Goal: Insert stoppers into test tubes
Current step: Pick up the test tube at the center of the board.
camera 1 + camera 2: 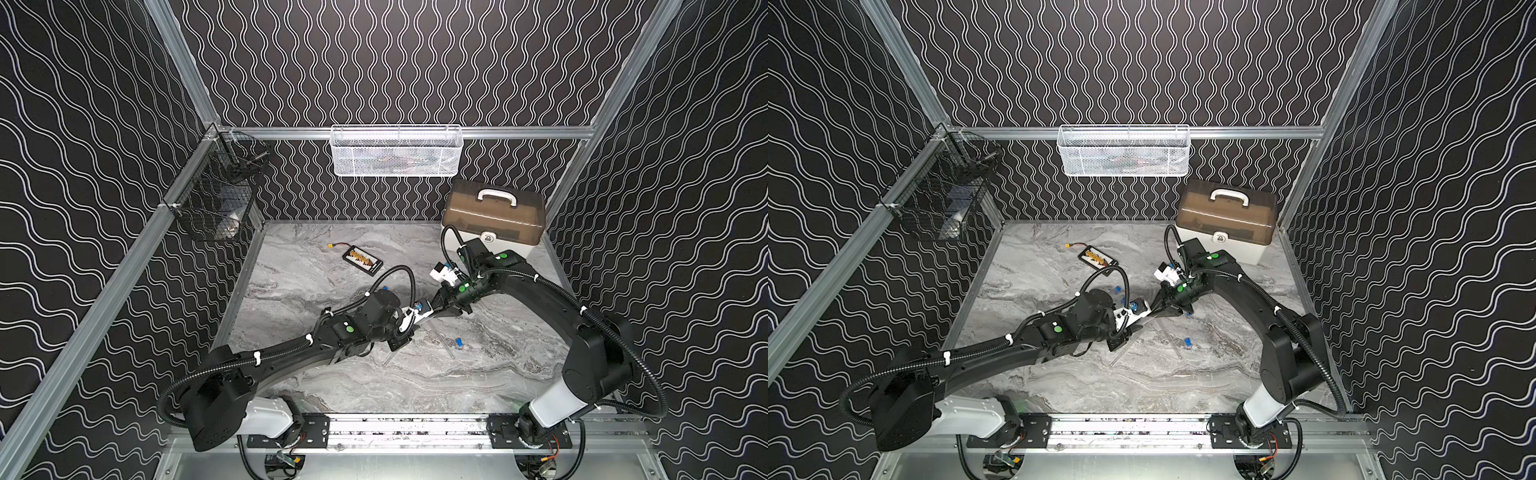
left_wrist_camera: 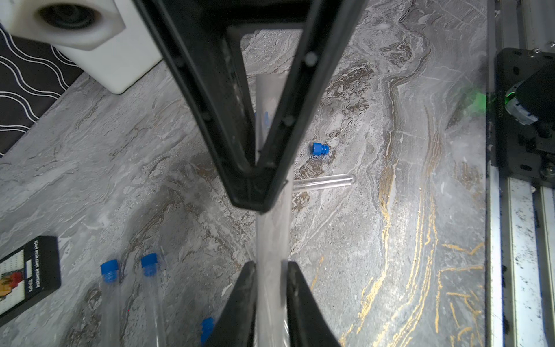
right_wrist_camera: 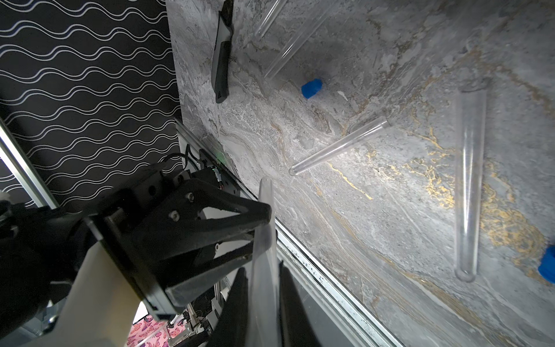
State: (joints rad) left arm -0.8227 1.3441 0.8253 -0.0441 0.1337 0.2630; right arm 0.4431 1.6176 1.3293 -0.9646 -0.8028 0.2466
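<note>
Over the table (image 1: 316, 291) centre the right gripper pinches one test tube, the left gripper (image 2: 271, 265) opening around it; a loose stopper (image 1: 459, 341) lies at four o'clock of it; only the left wrist view shows two stoppered tubes (image 2: 109, 272).

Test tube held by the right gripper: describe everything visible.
The held test tube is thin, clear, colourless, glass or plastic by look, raised off the marble tabletop. The right gripper is shut on it and the left gripper is opening around it, tips facing. One end is rounded; the other looks open, with a faint blue patch I cannot identify.
</note>
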